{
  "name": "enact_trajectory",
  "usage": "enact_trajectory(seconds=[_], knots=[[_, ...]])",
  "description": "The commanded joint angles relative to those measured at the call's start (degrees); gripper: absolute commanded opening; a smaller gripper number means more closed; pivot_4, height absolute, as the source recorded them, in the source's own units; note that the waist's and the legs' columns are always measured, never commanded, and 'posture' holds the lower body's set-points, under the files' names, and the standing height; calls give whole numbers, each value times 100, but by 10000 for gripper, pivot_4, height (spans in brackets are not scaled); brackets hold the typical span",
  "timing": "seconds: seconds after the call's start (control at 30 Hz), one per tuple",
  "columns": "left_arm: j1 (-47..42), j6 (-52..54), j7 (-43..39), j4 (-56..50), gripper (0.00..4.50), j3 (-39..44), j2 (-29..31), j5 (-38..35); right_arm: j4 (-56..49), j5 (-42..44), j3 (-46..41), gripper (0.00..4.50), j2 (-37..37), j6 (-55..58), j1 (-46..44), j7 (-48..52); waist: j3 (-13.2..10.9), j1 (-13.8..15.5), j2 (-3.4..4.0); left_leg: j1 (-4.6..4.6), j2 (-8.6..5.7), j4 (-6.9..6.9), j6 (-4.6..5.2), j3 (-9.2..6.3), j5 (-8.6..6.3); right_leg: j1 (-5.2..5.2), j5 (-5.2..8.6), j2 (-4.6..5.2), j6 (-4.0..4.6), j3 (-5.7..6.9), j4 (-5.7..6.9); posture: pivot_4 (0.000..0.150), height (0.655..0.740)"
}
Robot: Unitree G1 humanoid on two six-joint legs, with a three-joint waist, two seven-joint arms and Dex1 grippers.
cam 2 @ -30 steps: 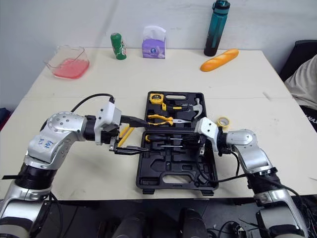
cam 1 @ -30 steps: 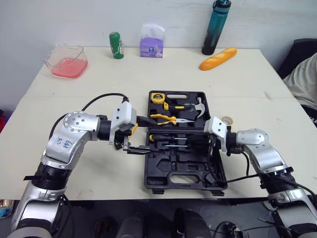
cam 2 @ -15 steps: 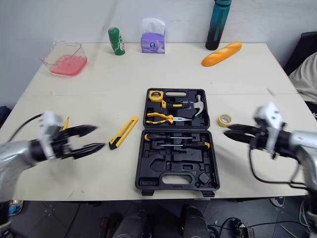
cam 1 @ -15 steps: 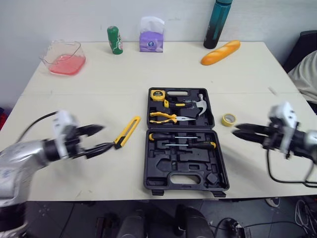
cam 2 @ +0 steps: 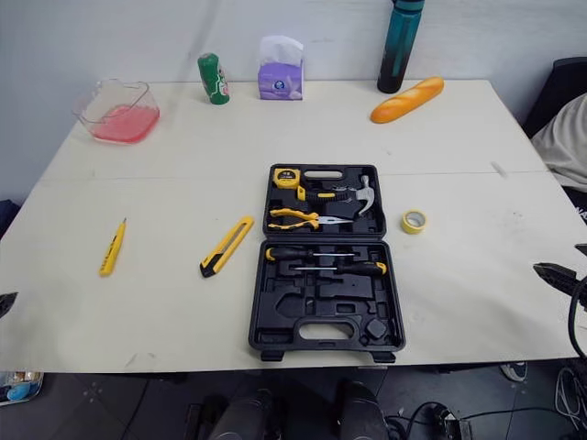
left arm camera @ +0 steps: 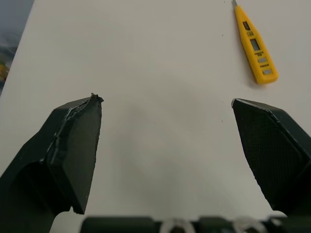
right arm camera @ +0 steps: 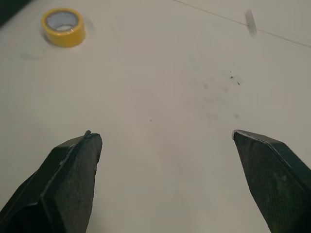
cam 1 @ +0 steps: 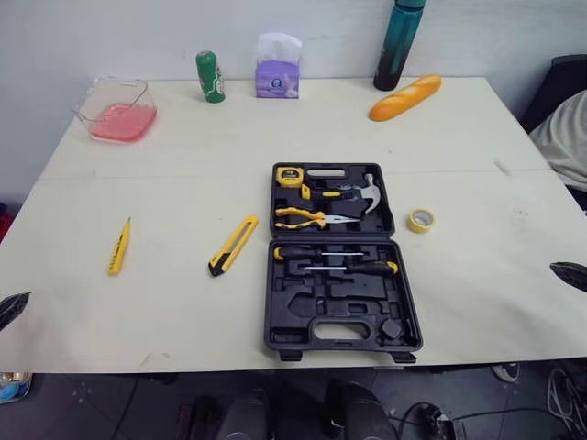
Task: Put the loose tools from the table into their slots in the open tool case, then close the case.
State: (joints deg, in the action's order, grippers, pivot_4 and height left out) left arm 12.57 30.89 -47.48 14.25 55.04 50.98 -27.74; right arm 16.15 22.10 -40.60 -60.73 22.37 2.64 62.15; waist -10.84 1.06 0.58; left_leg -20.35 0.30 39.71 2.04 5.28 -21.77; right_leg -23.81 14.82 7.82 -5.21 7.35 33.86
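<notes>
The open black tool case (cam 1: 312, 302) lies at the table's middle front. It holds a tape measure (cam 1: 291, 176), a hammer (cam 1: 367, 191), pliers (cam 1: 307, 217) and two screwdrivers (cam 1: 335, 254). Loose on the table are a yellow utility knife (cam 1: 233, 246) just left of the case, a yellow tester pen (cam 1: 118, 247) further left and a yellow tape roll (cam 1: 421, 220) to the case's right. My left gripper (left arm camera: 167, 141) is open and empty over bare table near the pen, at the front left edge. My right gripper (right arm camera: 165, 160) is open and empty at the front right, short of the tape roll (right arm camera: 63, 26).
Along the back stand a clear container with pink contents (cam 1: 119, 110), a green bottle (cam 1: 210, 76), a purple tissue pack (cam 1: 277, 69), a teal bottle (cam 1: 399, 46) and a bread loaf (cam 1: 404, 97). A dark chair with grey cloth (cam 1: 564, 128) is beyond the right edge.
Both arms have drawn back from the case to the table's front corners. The right gripper, shut inside the case before, now stands open. The camera has shifted too.
</notes>
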Motion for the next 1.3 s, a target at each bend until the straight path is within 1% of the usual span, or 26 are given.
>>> enact_trajectory(seconds=[0.03,0.13,0.23,0.33,0.4,0.43,0.53,0.6,0.67,0.77,0.83,0.9,0.97,1.07,1.17,1.3], knots=[[-69,-131,-42,-121,45000,-87,154,-17,-138,62,-106,44477,-93,-70,-120,-117,-2,-41,5,0,0,-2,0,3,0,-2,0,0,0,-2,0,1500,7394],[-145,101,19,-502,45000,-228,83,-174,-492,170,0,44477,-54,117,-228,-162,-4,-112,9,2,1,-3,-1,6,0,-2,0,0,0,-5,2,1500,7394],[-116,516,175,-1303,45000,-437,-89,-395,-1295,488,151,44477,91,566,-303,-248,-5,-139,11,6,5,-5,-4,9,0,-2,0,-2,0,-11,5,1500,7394],[-290,879,943,-1897,45000,-1040,-250,-54,-2732,1284,552,44477,361,1417,-479,-486,-4,-144,17,12,10,-8,-9,13,0,0,0,-8,0,-16,8,1500,7394],[-677,1372,1573,-2150,45000,-1379,-485,-47,-3749,1861,1119,44477,542,1870,-807,-720,-5,-129,21,12,12,-9,-13,14,2,-3,0,-16,0,-18,12,1500,7394],[-846,1596,1800,-2209,45000,-1482,-567,-59,-4121,2124,1364,44477,631,2067,-1016,-853,-6,-121,20,13,14,-10,-15,14,3,-2,0,-21,0,-19,16,1500,7394],[-1212,1966,2149,-2147,45000,-1593,-701,-93,-4743,2779,1879,44477,876,2489,-1639,-1192,-8,-108,9,9,18,-10,-14,13,8,-5,0,-30,0,-16,35,1500,7394],[-1531,2128,2349,-1987,45000,-1716,-733,-68,-4951,2970,2338,44477,1011,2574,-2123,-1257,-4,-107,-7,5,17,-9,10,13,21,-5,0,-31,0,-13,30,1500,7394],[-1962,2425,2635,-1805,45000,-1876,-807,-62,-4987,2774,2904,44477,1142,2394,-2558,-1136,-2,-86,-15,3,15,-5,15,12,23,-4,0,-31,0,-9,26,1500,7394],[-2331,2843,2878,-1629,45000,-2056,-872,-51,-4789,2567,3397,44477,1386,2225,-3025,-1125,3,-76,-23,1,7,-3,24,11,28,1,-3,-28,-6,-6,20,1500,7394],[-2338,3123,2878,-1608,45000,-2304,-806,2,-4660,2430,3686,44477,1548,2131,-3339,-1102,3,-96,-24,1,1,-3,26,14,30,1,-4,-28,-8,-6,21,1500,7394],[-2253,3368,3024,-1571,45000,-2559,-732,203,-4550,2326,3909,44477,1694,2042,-3604,-1030,4,-112,-23,2,0,-3,26,17,30,-1,-4,-28,-8,-1,21,1500,7394],[-2273,3596,3241,-1447,45000,-2601,-778,324,-4410,2179,4090,44477,1816,1919,-3813,-951,6,-123,-17,4,1,-4,26,20,30,0,-4,-30,-8,3,21,1500,7394],[-2273,3711,3317,-1418,45000,-2585,-876,333,-4271,2018,4229,44477,1926,1797,-3964,-894,6,-133,-16,12,4,-4,25,29,34,1,-4,-32,-7,3,29,1500,7394],[-2247,3850,3293,-1520,35940,-2590,-909,273,-4139,1898,4330,45000,2003,1681,-4098,-816,9,-148,-12,19,5,-4,23,35,35,1,-4,-30,-7,-6,35,1500,7394],[-2335,3816,3287,-1489,17911,-2544,-959,279,-4036,1740,4411,45000,2035,1560,-4151,-698,11,-126,-8,18,5,-6,22,39,34,-3,-4,-29,-7,-13,35,1500,7394]])
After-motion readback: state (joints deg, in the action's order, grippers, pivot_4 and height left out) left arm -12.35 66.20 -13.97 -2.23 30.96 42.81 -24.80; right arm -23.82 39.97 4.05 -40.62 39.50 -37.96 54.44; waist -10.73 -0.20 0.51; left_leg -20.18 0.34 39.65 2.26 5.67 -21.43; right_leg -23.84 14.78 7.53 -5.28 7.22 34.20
